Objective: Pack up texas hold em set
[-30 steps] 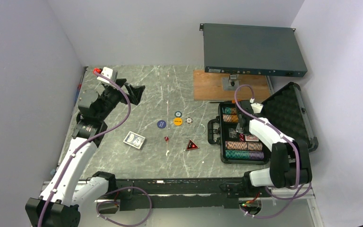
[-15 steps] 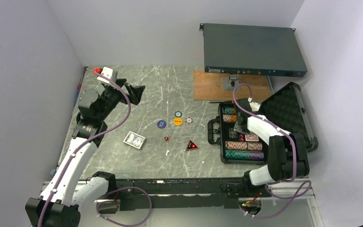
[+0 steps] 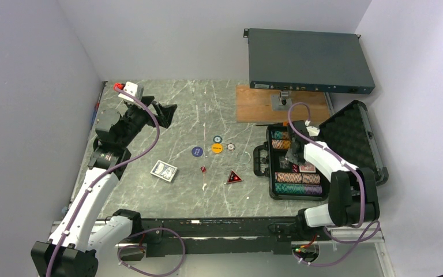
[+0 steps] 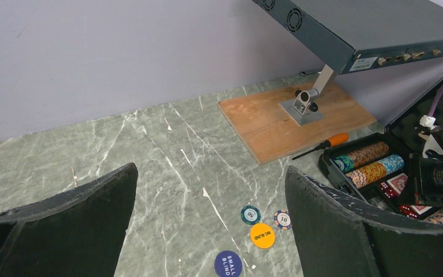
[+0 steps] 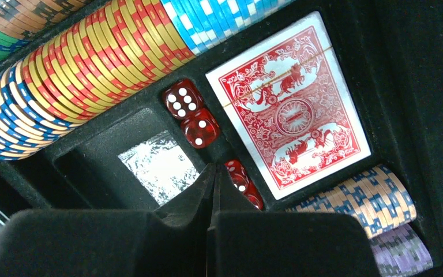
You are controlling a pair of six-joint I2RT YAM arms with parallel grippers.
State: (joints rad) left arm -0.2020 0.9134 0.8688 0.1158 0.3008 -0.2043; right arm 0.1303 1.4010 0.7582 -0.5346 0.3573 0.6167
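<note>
The left arm rises over the table's (image 3: 219, 109) far-left part, its left gripper (image 3: 163, 109) spread wide, holding nothing. Rightward lie a blue card deck (image 3: 164, 170), round buttons (image 3: 217, 148), a red die (image 3: 203, 169) and a red triangle (image 3: 234, 177). The right gripper (image 5: 214, 173), fingers pressed together, dips into the open case (image 3: 346, 135) beside dice (image 5: 190, 112), a red deck (image 5: 291, 109) and chip rows (image 5: 92, 63).

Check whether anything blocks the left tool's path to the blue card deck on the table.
Nothing visible does. The left tool is open, raised at far left; the card deck lies alone on bare table nearer the base, clear of the red die.
</note>
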